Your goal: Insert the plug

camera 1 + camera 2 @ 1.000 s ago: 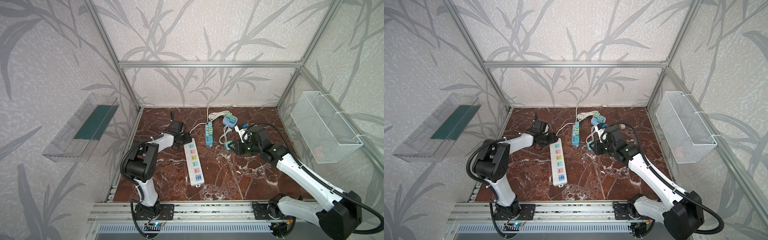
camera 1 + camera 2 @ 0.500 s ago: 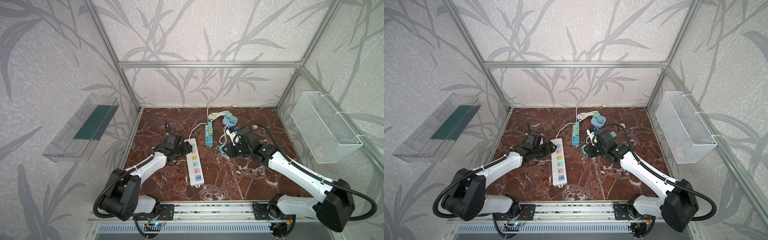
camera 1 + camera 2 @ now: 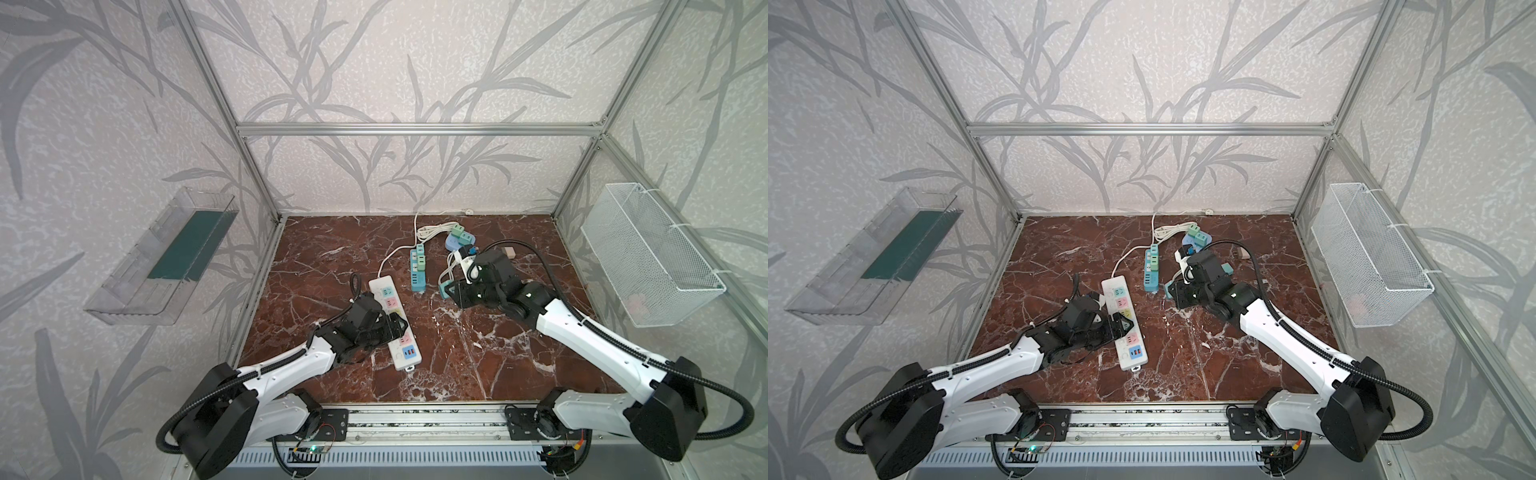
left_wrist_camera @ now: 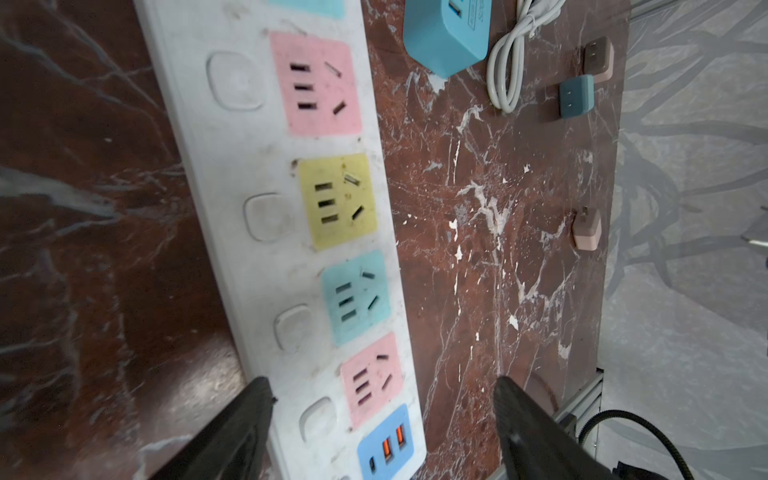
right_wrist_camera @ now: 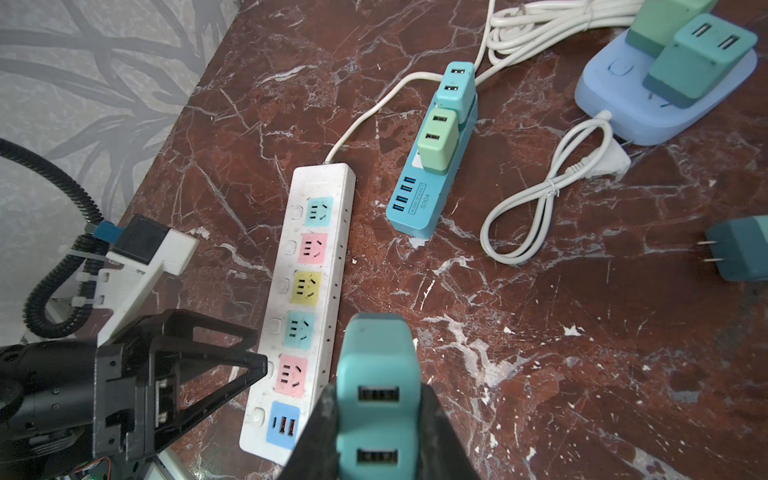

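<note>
Teal plug [image 5: 374, 357] was pinched between the closed-in fingers of the right gripper [image 5: 376, 388], above the marble table [image 5: 540, 332] near the white power strip [image 5: 303, 291]. The left gripper [image 4: 380, 386] stood spread astride that strip. The right-wall wire basket [image 3: 648, 257] held an indistinct pale pink item [image 3: 636, 305]. The left-wall clear tray [image 3: 137, 291] held a green mat [image 3: 187, 245].

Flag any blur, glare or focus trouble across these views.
In both top views, sharp and evenly lit, with only soft shadows on the marble tabletop; in the left wrist view, the near end of the white power strip and the open left gripper are blurred; in the right wrist view, the teal charger in the right gripper is slightly soft, the rest sharp.
</note>
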`<state>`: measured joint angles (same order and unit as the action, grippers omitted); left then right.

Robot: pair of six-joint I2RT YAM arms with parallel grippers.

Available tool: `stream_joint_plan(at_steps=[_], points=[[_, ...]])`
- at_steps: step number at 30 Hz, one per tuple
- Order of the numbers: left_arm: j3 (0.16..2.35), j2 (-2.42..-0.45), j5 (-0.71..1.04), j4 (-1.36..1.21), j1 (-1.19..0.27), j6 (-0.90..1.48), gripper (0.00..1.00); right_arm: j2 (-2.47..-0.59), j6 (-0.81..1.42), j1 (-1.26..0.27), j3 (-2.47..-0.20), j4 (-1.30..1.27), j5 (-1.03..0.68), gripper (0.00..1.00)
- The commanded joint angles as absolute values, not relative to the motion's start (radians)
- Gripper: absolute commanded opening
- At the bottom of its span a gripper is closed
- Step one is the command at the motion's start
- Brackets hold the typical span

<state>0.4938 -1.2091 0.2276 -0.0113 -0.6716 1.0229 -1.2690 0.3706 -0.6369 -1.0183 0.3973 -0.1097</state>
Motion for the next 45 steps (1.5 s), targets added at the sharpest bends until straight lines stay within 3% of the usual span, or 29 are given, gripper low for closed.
stream_joint_plan(at_steps=[1, 6, 11, 14, 19, 26, 39, 45], points=[[0.48, -1.25, 0.248, -0.134, -0.684, 1.079, 0.83, -1.277, 0.382, -0.639, -1.062, 0.405, -0.092, 0.0], [0.55, -1.137, 0.151, -0.029, -0.681, 0.972, 0.84, -1.338, 0.392, -0.677, -1.085, 0.374, -0.115, 0.0], [0.659, -0.946, 0.134, 0.124, -0.412, 0.863, 0.83, -1.475, 0.379, -0.801, -1.216, 0.395, -0.033, 0.0], [0.784, -0.969, 0.134, 0.209, -0.284, 0.816, 0.83, -1.579, 0.39, -0.842, -1.304, 0.393, 0.029, 0.0], [0.906, -1.071, 0.154, 0.258, -0.19, 0.745, 0.86, -1.744, 0.412, -0.873, -1.443, 0.435, 0.066, 0.0], [0.742, -1.104, 0.413, 0.028, -0.053, 0.954, 0.79, -1.919, 0.409, -0.885, -1.568, 0.438, 0.119, 0.0], [0.684, -1.127, 0.575, -0.131, 0.068, 1.085, 0.76, -2.129, 0.404, -0.873, -1.763, 0.468, 0.102, 0.0], [0.683, -1.12, 0.575, -0.12, 0.091, 1.081, 0.76, -2.139, 0.416, -0.873, -1.788, 0.524, 0.122, 0.0]])
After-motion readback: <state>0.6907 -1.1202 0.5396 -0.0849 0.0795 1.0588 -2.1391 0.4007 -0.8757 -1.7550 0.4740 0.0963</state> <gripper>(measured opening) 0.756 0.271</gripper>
